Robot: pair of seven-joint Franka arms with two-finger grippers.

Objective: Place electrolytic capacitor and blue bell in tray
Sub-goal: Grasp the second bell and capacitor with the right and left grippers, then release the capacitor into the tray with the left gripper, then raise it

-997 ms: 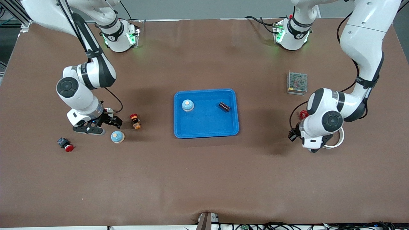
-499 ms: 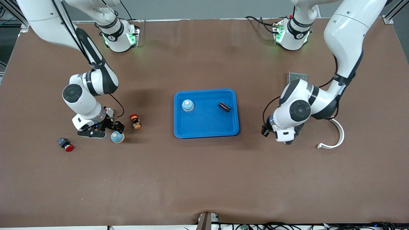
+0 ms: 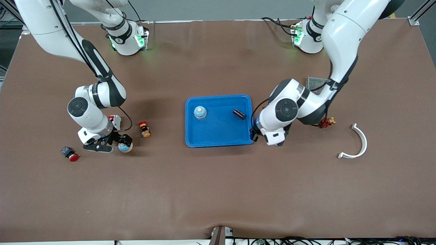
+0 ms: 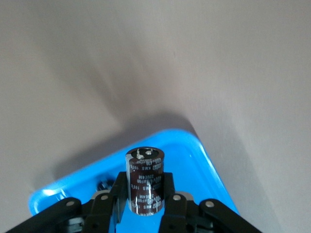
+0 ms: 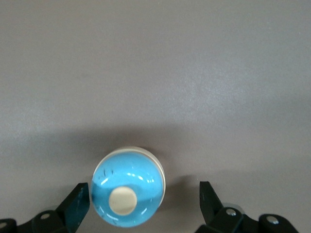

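The right gripper (image 3: 120, 144) hangs spread wide around a blue bell (image 3: 125, 147) on the table toward the right arm's end, jaws flanking it, apparently not yet touching. It needs to close before lifting. The left gripper (image 4: 146, 201) is clamped on an electrolytic capacitor (image 4: 145, 180), carrying it just at the corner of the blue tray (image 3: 218, 136), which already holds another bell (image 3: 200, 112) and capacitor (image 3: 239, 114). Next it must move inward, then release.
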